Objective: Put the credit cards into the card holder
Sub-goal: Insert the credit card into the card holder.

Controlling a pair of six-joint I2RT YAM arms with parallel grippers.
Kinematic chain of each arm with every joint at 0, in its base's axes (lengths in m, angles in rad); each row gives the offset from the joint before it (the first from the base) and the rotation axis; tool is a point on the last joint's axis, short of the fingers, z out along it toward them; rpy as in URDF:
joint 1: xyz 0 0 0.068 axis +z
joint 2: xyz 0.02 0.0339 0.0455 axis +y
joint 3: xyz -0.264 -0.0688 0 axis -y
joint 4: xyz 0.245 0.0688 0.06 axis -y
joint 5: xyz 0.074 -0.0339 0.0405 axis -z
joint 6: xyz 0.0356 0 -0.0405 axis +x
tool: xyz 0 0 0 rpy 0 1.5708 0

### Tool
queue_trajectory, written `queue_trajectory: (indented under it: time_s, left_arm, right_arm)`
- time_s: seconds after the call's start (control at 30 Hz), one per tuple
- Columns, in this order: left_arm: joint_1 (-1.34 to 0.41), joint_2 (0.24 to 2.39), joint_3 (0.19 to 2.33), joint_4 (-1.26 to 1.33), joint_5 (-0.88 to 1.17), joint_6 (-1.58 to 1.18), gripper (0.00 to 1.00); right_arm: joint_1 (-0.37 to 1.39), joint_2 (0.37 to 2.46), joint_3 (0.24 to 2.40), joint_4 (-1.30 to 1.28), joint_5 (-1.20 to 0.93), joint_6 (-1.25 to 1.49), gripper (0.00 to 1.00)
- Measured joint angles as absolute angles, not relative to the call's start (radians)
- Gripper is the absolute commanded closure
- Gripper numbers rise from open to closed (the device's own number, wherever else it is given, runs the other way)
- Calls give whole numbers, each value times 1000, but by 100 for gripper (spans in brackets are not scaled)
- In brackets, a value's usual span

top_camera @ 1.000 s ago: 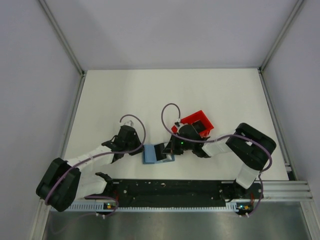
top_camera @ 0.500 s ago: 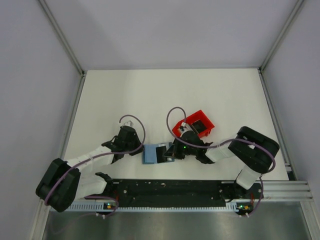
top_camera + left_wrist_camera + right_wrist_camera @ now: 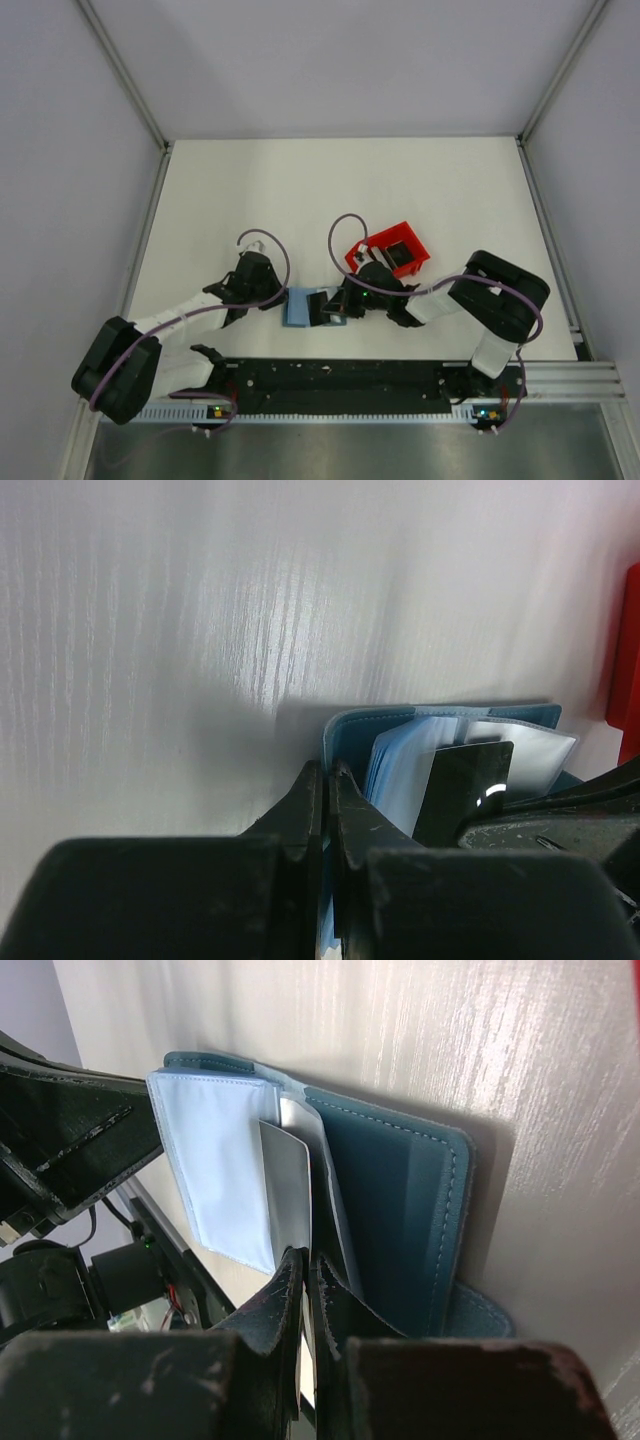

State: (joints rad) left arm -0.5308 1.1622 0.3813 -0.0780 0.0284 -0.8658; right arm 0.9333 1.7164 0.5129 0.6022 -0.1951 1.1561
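Pinching the cover of the card holder (image 3: 350, 735), the left tool (image 3: 328, 778) steadies it; the right tool (image 3: 305, 1262), clamped on a card (image 3: 285, 1185), could snag it on the pocket lip if skewed.

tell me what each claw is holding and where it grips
Left claw pinches the card holder by the edge of its teal cover. Right claw pinches a card by its near end.

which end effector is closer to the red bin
Right. The right end effector, pinching a credit card at the card holder's right side, sits just beside the red bin. The left end effector grips the holder's left edge, the holder lying between it and the bin.
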Motion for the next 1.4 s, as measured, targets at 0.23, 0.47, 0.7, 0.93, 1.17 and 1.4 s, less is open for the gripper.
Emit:
queue_trajectory:
  time_s: [0.23, 0.47, 0.7, 0.93, 1.17, 1.4]
  left_arm:
    - [-531, 1162, 381, -78, 28, -862, 100]
    - [-531, 1163, 381, -74, 28, -857, 100]
    - [-531, 1168, 381, -64, 33, -841, 100]
    - [-531, 1168, 379, -57, 36, -838, 100]
    - [-531, 1168, 377, -55, 36, -836, 100]
    - [-531, 1167, 372, -45, 36, -847, 100]
  right_arm:
    - [912, 1718, 527, 587, -213, 1081, 100]
    - [865, 1715, 549, 571, -246, 946, 100]
    - [861, 1725, 567, 564, -264, 897, 100]
    - [861, 1751, 567, 617, -295, 882, 100]
    - [860, 1747, 618, 530, -298, 795, 100]
    - [863, 1780, 624, 544, -323, 926, 100]
